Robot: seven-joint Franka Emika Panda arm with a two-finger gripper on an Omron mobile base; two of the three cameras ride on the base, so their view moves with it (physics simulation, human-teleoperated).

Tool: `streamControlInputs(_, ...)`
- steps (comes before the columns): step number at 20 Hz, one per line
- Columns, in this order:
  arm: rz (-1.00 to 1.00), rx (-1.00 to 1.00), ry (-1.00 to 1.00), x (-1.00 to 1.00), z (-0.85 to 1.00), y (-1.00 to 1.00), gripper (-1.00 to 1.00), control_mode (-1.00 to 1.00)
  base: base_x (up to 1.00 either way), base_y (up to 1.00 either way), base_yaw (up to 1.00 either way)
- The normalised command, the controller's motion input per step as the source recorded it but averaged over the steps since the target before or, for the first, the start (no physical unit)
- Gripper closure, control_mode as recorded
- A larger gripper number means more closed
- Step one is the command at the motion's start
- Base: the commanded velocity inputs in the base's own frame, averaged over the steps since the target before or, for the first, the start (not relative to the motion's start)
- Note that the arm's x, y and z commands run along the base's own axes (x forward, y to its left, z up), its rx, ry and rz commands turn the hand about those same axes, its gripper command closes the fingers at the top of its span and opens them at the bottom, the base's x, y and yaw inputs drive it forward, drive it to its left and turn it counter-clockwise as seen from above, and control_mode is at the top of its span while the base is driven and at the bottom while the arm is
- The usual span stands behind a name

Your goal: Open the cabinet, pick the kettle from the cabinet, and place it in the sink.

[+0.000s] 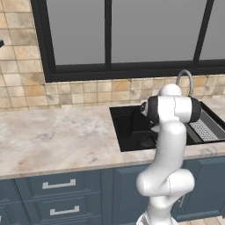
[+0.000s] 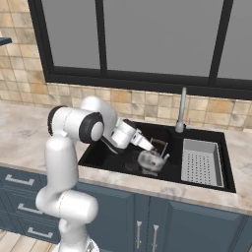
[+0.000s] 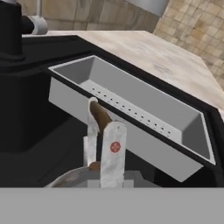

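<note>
My gripper (image 2: 156,147) low inside sink (image 2: 106,153), reaching in from left counter side. Kettle (image 2: 150,160) right at my fingertips, down in black basin, its arched brown-topped handle (image 3: 99,114) rising just ahead of my hand. Whether my fingers are clenched on handle or released: cannot tell, tips hidden behind kettle. Grey perforated tray (image 2: 201,161) just beyond kettle, on far right side of basin. Faucet (image 2: 181,110) stands behind, past tray's near corner. Marble counter (image 1: 52,136) off to my left.
</note>
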Motion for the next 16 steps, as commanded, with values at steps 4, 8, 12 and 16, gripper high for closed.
streamControlInputs(4, 0.06, 0.0, 0.0, 0.09, -0.21, -0.17, 1.0, -1.0, 0.0, 0.0, 0.0)
streamControlInputs(8, 0.04, 0.0, -0.02, 0.13, -0.23, -0.12, 1.0, -1.0, 0.0, 0.0, 0.0)
streamControlInputs(12, 0.03, 0.0, -0.03, 0.2, -0.17, -0.02, 1.0, -1.0, 0.0, 0.0, 0.0)
streamControlInputs(16, 0.0, 0.02, 0.0, 0.24, -0.17, 0.0, 1.0, -1.0, 0.0, 0.0, 0.0)
